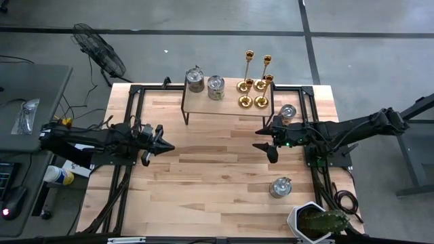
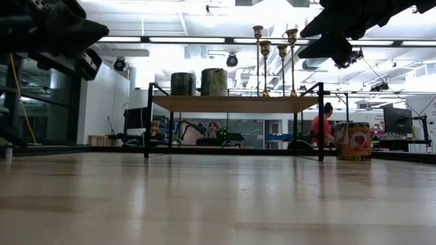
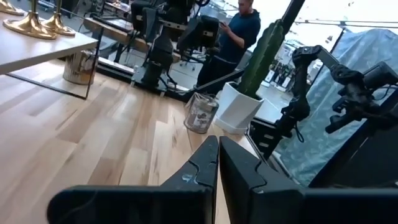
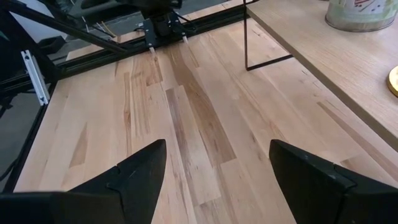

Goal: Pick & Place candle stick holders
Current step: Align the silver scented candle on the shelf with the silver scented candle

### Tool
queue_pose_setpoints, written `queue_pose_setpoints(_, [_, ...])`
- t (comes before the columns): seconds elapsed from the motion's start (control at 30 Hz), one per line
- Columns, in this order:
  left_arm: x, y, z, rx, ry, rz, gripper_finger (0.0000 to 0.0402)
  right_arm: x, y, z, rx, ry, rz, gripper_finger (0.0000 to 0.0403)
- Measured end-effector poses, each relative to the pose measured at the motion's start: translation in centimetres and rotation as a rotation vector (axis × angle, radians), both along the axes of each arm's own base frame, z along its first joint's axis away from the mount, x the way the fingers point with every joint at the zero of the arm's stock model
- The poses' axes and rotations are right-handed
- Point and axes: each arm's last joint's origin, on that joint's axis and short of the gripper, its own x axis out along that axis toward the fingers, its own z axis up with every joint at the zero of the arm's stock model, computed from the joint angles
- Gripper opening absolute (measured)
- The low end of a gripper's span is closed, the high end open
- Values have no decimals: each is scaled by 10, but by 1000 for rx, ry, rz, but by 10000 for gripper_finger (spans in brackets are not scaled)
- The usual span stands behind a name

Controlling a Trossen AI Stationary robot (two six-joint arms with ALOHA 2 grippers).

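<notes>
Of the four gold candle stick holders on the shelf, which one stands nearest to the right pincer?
The tall candle stick holder at the shelf's front right corner. It stands closest to the open right pincer; the other three are farther back or further left.

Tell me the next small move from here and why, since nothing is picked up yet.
Probably raise the right gripper toward the small raised shelf. All four candle stick holders stand upright at that shelf's right end, on the right arm's side. That gripper is open, empty and over bare table in front of the shelf. The left gripper is shut and farther off.
</notes>
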Motion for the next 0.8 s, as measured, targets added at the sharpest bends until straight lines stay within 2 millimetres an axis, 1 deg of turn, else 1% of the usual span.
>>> queue_pose_setpoints(0.23, [0, 0, -9, 51, -36, -12, 12, 0, 0, 0, 0, 0, 0, 278])
queue_pose_setpoints(0.4, [-2, 0, -14, 52, -62, -11, 12, 0, 0, 0, 0, 0, 0, 278])
queue_pose_setpoints(0.8, [-10, 1, -12, 75, -118, 22, 12, 0, 0, 0, 0, 0, 0, 278])
